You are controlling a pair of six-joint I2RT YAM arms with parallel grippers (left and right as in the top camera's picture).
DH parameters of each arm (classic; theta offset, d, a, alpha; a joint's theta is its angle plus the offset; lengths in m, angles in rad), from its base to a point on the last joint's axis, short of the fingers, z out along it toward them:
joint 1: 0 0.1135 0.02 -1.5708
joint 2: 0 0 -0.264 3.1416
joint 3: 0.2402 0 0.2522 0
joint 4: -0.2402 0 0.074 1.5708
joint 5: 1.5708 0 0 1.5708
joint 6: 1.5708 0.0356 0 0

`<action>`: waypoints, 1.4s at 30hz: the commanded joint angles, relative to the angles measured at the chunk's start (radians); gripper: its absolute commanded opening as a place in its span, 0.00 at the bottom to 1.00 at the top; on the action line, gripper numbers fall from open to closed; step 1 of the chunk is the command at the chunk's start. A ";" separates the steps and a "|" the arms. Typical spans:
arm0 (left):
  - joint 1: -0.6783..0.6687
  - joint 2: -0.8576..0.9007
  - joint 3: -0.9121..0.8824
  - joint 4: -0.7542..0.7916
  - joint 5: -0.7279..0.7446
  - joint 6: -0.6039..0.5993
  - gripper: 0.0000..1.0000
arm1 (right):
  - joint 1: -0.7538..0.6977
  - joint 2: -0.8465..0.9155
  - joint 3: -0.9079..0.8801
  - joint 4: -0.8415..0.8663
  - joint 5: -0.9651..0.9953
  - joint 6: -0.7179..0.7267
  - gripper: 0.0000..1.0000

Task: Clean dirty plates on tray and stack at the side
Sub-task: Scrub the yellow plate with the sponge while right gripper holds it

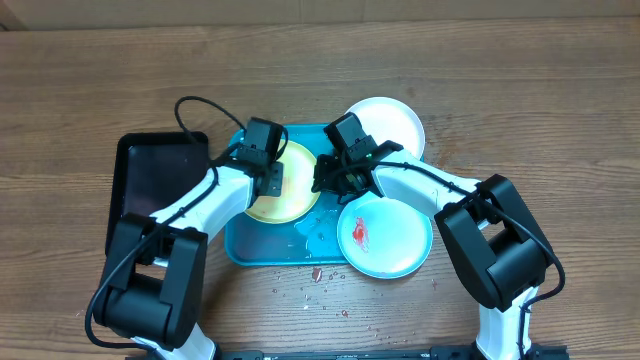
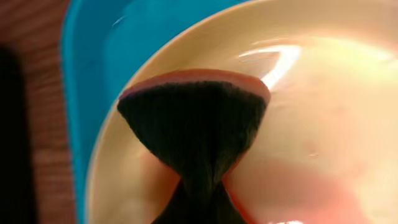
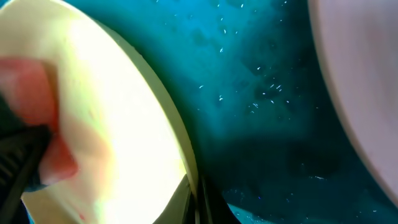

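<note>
The yellow-green rimmed plate (image 1: 295,195) lies on the left half of the turquoise tray (image 1: 258,243). My left gripper (image 1: 272,172) is shut on a dark scrub pad (image 2: 194,118) with a pink edge and presses it onto this plate (image 2: 323,112). My right gripper (image 1: 325,178) is shut on the plate's right rim (image 3: 180,143); the rim runs between its fingers (image 3: 198,193). A white plate with a red sauce smear (image 1: 385,235) lies over the tray's right edge. A clean-looking white plate (image 1: 388,125) sits behind, partly over the tray's back edge.
A narrow black tray (image 1: 155,180) stands left of the turquoise tray. A wet patch (image 1: 315,232) shows on the tray floor. Red crumbs (image 1: 315,275) lie on the wooden table in front of the tray.
</note>
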 commanded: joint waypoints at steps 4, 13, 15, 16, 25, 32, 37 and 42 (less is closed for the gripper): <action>0.019 0.016 -0.007 -0.166 0.161 0.080 0.04 | -0.002 0.026 -0.011 -0.018 0.037 0.005 0.04; 0.019 0.016 -0.006 -0.183 0.650 0.256 0.04 | -0.002 0.026 -0.011 -0.018 0.036 0.005 0.04; 0.019 0.016 -0.006 -0.131 0.569 0.200 0.04 | -0.002 0.026 -0.011 -0.021 0.036 0.005 0.04; 0.019 0.016 -0.006 -0.108 0.523 0.172 0.04 | -0.002 0.026 -0.011 -0.022 0.036 0.005 0.04; 0.019 0.016 -0.006 -0.085 -0.075 -0.152 0.04 | -0.002 0.026 -0.011 -0.024 0.036 0.005 0.04; 0.019 0.016 0.015 -0.294 0.157 -0.161 0.04 | -0.002 0.026 -0.011 -0.024 0.036 0.005 0.04; 0.019 0.016 0.072 -0.362 0.351 -0.116 0.04 | -0.002 0.026 -0.011 -0.027 0.020 0.013 0.04; 0.019 0.016 0.098 -0.236 0.297 -0.066 0.04 | -0.001 0.026 -0.011 -0.039 0.021 0.024 0.04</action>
